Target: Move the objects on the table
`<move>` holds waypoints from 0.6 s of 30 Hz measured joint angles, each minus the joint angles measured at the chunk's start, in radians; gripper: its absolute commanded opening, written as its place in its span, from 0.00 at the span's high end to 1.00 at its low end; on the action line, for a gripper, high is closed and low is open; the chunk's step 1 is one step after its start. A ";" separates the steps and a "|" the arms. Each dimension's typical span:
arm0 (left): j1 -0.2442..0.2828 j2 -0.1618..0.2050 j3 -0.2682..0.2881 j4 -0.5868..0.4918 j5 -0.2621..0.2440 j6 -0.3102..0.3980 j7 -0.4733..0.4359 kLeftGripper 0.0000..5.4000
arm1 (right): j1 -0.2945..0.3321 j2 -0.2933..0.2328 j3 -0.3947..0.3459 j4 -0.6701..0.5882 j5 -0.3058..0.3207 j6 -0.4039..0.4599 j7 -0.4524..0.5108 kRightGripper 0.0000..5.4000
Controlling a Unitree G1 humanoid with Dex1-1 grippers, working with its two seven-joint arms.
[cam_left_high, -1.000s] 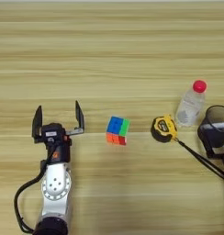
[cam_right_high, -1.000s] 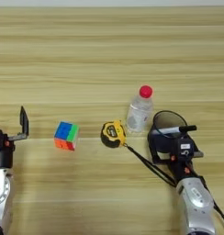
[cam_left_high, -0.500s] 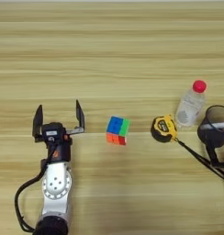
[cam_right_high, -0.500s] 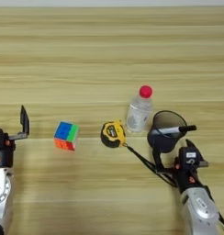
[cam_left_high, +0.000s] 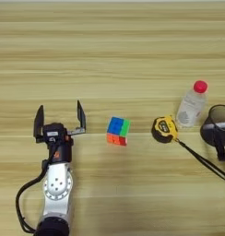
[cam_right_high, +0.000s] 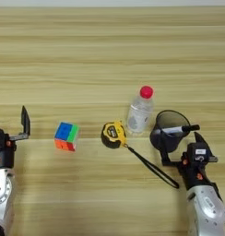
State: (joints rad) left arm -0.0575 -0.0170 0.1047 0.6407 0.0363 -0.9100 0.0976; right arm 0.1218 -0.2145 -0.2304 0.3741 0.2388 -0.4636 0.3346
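Note:
On the wooden table (cam_left_high: 109,46) a multicoloured puzzle cube (cam_left_high: 118,131) lies right of my left gripper (cam_left_high: 60,119), which stands open and empty. Further right come a yellow-black tape measure (cam_right_high: 113,134), an upright clear bottle with a red cap (cam_right_high: 139,113) and a black round cup (cam_right_high: 169,125) with a marker (cam_right_high: 182,129) sticking out. Just in front of the cup, my right gripper (cam_right_high: 181,145) is open. Its left finger (cam_right_high: 164,151) overlaps the cup's near side and its other finger stands clear to the right.
The tape measure's black strap (cam_right_high: 151,167) runs diagonally across the table toward my right arm. My left arm's cable loops near the front edge.
My right gripper has risen a little and moved slightly to the right. The cup stays where it was. My left arm has not moved.

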 measured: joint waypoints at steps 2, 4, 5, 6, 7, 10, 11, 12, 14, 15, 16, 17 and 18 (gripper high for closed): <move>-0.001 0.000 0.000 0.001 0.000 0.000 0.000 0.00 | 0.005 0.000 0.000 -0.009 0.000 0.005 0.000 0.01; -0.002 -0.001 -0.001 0.002 0.000 0.000 0.000 0.00 | 0.008 0.000 -0.001 -0.018 0.000 0.016 0.000 0.01; -0.002 -0.001 -0.001 0.003 0.000 0.000 0.000 0.00 | 0.011 0.000 -0.001 -0.024 0.000 0.019 0.000 0.01; -0.003 -0.001 -0.001 0.005 0.000 0.000 0.000 0.00 | 0.014 0.000 -0.002 -0.028 0.000 0.020 0.000 0.01; -0.005 -0.001 -0.001 0.007 0.000 0.000 0.000 0.00 | 0.020 0.000 -0.002 -0.038 0.003 0.021 0.001 0.01; -0.008 -0.001 -0.001 0.009 0.000 0.000 0.000 0.00 | 0.028 0.000 -0.002 -0.066 0.006 0.022 0.002 0.01; -0.009 -0.001 -0.001 0.010 0.000 0.000 0.000 0.00 | 0.027 0.000 -0.002 -0.068 0.010 0.022 0.003 0.01; -0.009 -0.001 -0.001 0.011 0.000 0.000 0.001 0.00 | 0.028 0.001 -0.002 -0.072 0.019 0.022 0.007 0.01; -0.011 -0.002 -0.001 0.013 0.000 0.000 0.001 0.00 | 0.029 0.002 -0.002 -0.091 0.026 0.021 0.015 0.01; -0.013 -0.002 -0.001 0.015 0.001 0.000 0.001 0.00 | 0.029 0.002 -0.002 -0.100 0.027 0.020 0.021 0.01; -0.013 -0.003 -0.002 0.015 0.001 0.000 0.002 0.00 | 0.029 0.002 -0.002 -0.103 0.029 0.019 0.023 0.01; -0.013 -0.003 -0.002 0.016 0.001 0.000 0.002 0.00 | 0.029 0.002 -0.002 -0.104 0.036 0.019 0.023 0.01; -0.013 -0.003 -0.002 0.016 0.001 0.000 0.002 0.00 | 0.029 0.002 -0.003 -0.105 0.039 0.020 0.023 0.01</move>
State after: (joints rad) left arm -0.0708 -0.0198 0.1030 0.6564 0.0372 -0.9100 0.0999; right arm 0.1510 -0.2126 -0.2334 0.2692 0.2776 -0.4441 0.3574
